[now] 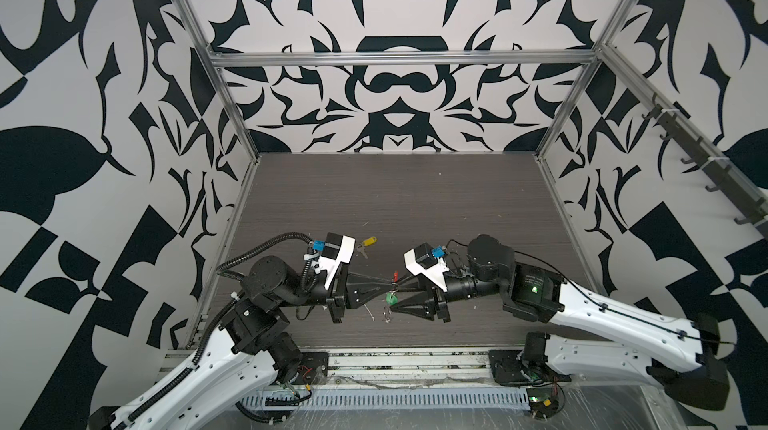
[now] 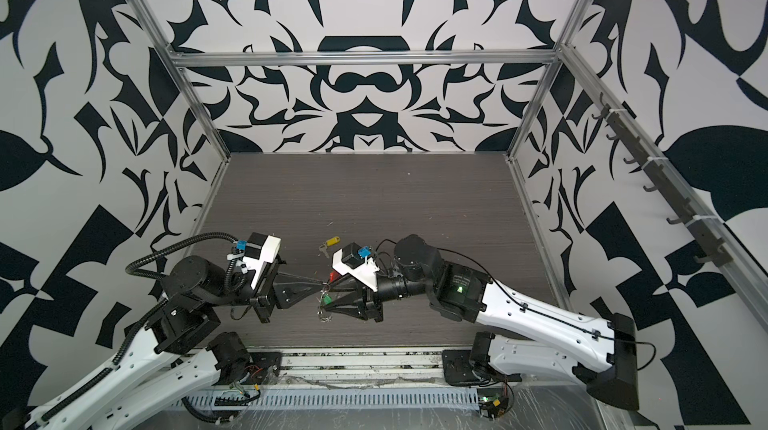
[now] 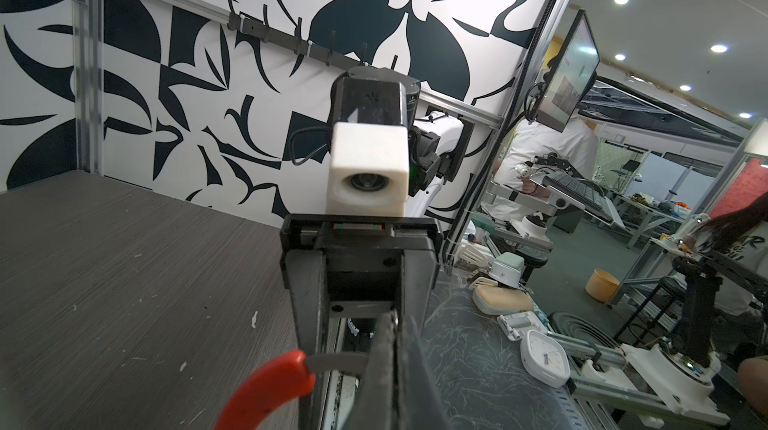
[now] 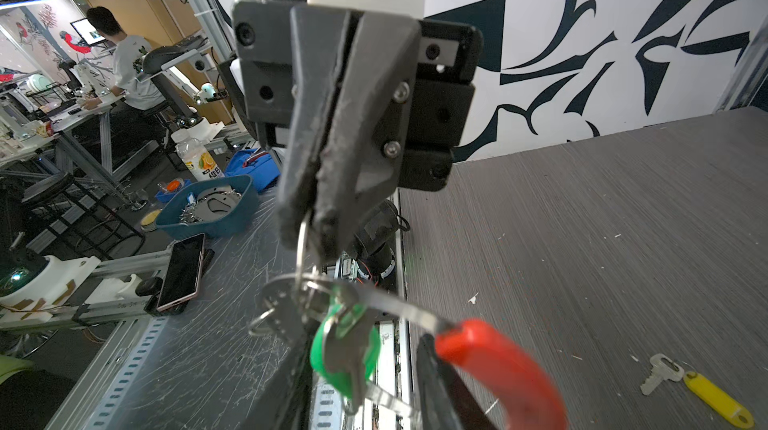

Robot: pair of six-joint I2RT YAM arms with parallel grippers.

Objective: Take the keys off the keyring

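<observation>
The green oblong plastic key tag (image 4: 322, 349) hangs on the large thin metal keyring (image 4: 407, 310) beside its curved red plastic sleeve (image 4: 498, 361), at lower centre in both top views. The left gripper (image 1: 388, 281) is clenched on the ring, apparently to steady it. The right gripper (image 1: 395, 296) straddles the tag with jaws apart, gripping nothing evident. The yellow oblong tag (image 1: 369, 241) lies off the ring on the dark wood-grain table (image 1: 415, 199).

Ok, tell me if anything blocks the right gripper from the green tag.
Nothing visible does. The green tag hangs in the gap of the open right gripper, a key lying against it. The left gripper, shut on the keyring, sits close by.
</observation>
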